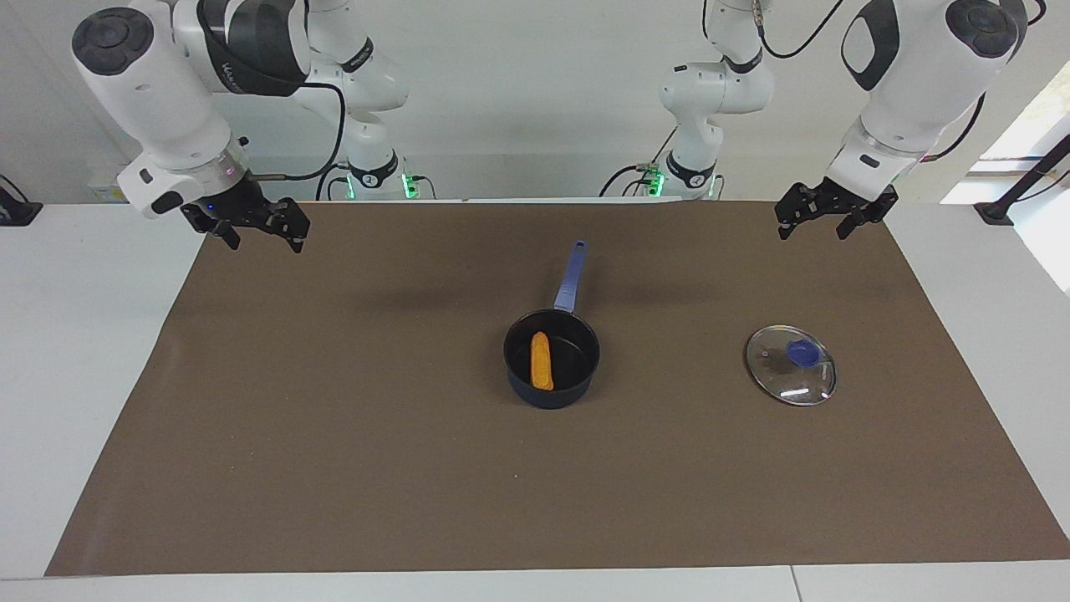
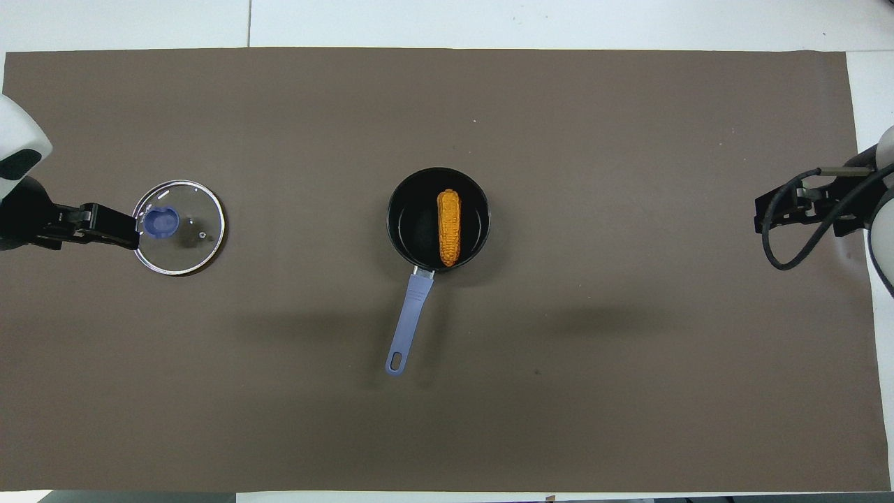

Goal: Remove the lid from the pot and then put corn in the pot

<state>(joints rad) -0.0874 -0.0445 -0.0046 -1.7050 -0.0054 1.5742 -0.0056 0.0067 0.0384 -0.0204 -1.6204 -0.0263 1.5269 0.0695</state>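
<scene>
The dark blue pot (image 1: 553,393) stands open at the middle of the brown mat, its long handle (image 1: 571,276) pointing toward the robots. The orange-yellow corn (image 1: 542,361) lies inside it on the black bottom; it also shows in the overhead view (image 2: 448,227) within the pot (image 2: 392,225). The glass lid (image 1: 777,378) (image 2: 188,241) with its blue knob lies flat on the mat toward the left arm's end. My left gripper (image 1: 815,224) hangs open and empty in the air, over the mat's left end. My right gripper (image 1: 261,237) hangs open and empty over the mat at its own end.
The brown mat (image 1: 334,435) covers most of the white table (image 1: 84,334). Only the pot and the lid stand on it. In the overhead view the left gripper (image 2: 133,234) overlaps the lid's rim, while the facing view shows it well above the lid.
</scene>
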